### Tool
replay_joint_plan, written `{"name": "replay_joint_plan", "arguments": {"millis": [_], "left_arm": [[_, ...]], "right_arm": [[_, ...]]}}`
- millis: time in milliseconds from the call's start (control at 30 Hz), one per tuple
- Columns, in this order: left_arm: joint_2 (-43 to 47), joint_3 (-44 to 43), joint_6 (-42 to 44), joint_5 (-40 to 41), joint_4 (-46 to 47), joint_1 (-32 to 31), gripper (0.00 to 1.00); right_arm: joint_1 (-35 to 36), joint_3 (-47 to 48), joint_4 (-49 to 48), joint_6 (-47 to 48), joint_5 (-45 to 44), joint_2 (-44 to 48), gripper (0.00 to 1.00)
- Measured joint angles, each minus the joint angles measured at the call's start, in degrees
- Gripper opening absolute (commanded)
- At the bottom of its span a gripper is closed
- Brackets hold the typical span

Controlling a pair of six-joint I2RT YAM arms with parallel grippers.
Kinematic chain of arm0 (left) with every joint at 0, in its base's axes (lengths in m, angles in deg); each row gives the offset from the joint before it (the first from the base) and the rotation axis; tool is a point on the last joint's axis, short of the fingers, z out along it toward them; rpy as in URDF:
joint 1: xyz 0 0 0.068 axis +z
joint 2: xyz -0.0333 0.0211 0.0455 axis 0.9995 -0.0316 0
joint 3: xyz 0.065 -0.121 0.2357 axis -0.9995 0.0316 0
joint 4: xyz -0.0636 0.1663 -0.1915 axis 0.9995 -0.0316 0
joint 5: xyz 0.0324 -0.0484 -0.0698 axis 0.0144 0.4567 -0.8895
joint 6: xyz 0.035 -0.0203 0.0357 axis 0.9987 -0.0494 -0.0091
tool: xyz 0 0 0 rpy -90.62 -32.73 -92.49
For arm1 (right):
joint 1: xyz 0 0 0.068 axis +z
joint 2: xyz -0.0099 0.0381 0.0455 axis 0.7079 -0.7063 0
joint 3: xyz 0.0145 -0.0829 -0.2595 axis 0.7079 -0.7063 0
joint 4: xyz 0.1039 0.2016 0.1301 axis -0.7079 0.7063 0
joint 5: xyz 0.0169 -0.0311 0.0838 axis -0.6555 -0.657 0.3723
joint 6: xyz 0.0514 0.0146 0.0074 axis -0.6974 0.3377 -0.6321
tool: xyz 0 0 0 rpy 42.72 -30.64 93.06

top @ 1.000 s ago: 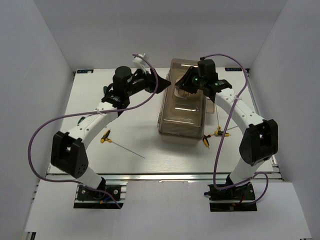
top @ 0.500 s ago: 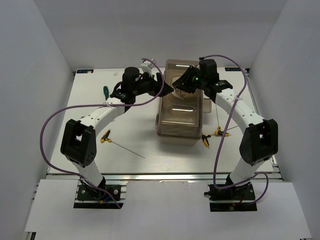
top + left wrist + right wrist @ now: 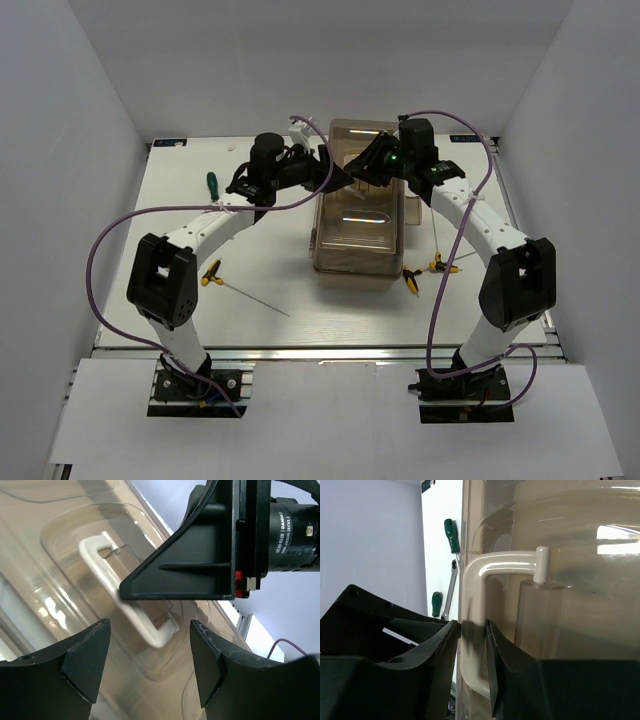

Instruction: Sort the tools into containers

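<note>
- From above, the toolbox [image 3: 358, 240] sits in the middle of the table [image 3: 285, 265] with its lid [image 3: 362, 190] down, so no tool can go in yet. Both arms reach over its far end, the right gripper [image 3: 364, 166] at the handle and the left gripper [image 3: 337, 173] just beside it. A hex key [image 3: 212, 272] lies at the near left, a pair of hex keys [image 3: 438, 266] lies by the box's near right corner, and a green screwdriver [image 3: 212, 183] lies at the far left.
- The left wrist view shows its fingers apart and holding nothing. They hang over the clear lid facing the white handle [image 3: 125, 597], probably ready to steady the lid or help raise it.
- In the right wrist view, the fingers are pinched on the handle's bar, most likely to pull the lid open. Past the box's edge, a wrench [image 3: 451, 587] and a second screwdriver [image 3: 436, 604] wait on the table.
</note>
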Motion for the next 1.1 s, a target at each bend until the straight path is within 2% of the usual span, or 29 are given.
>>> {"name": "replay_joint_plan", "arguments": {"millis": [133, 233, 267, 367, 400, 533, 633, 800, 933, 1100], "left_arm": [[-2.3, -2.2, -0.4, 0.0, -0.1, -1.0, 0.71], [-4.7, -4.9, -0.6, 0.2, -0.3, -1.8, 0.65], [-5.3, -5.6, -0.6, 0.2, -0.5, -1.9, 0.6], [-6.7, -7.1, -0.8, 0.5, -1.4, -2.5, 0.5], [-6.9, -7.4, -1.0, 0.9, -1.6, -2.7, 0.48], [-7.2, -7.7, -2.5, 2.9, -2.8, -2.9, 0.37], [-7.2, -8.2, -3.9, 4.4, -3.9, -3.1, 0.26], [-8.2, -11.8, -5.6, 6.0, -9.3, -3.4, 0.02], [-10.3, -17.4, -6.2, 7.5, -14.3, -3.5, 0.0], [-12.5, -24.8, -5.9, 11.4, -21.4, -3.8, 0.0]], "right_arm": [[0.0, -0.2, -0.3, -0.4, 0.2, 0.0, 0.35], [-0.1, -0.2, -0.4, -0.5, 0.4, 0.2, 0.36], [-0.2, -0.3, -0.6, -0.6, 0.4, 0.4, 0.38], [-0.9, -1.2, -1.9, -1.0, 1.2, 1.2, 0.5], [-1.1, -1.4, -2.4, -1.0, 1.8, 1.5, 0.57], [-3.0, -1.9, -5.2, 2.3, 5.1, 3.0, 0.64], [-7.3, -1.9, -7.1, 5.7, 7.5, 4.8, 0.66], [-20.9, -2.6, -9.2, 11.6, 8.4, 8.6, 0.66], [-29.1, -7.8, -9.2, 18.0, 6.4, 13.0, 0.68], [-29.9, -18.2, -7.6, 24.7, 5.1, 16.3, 0.68]]}}
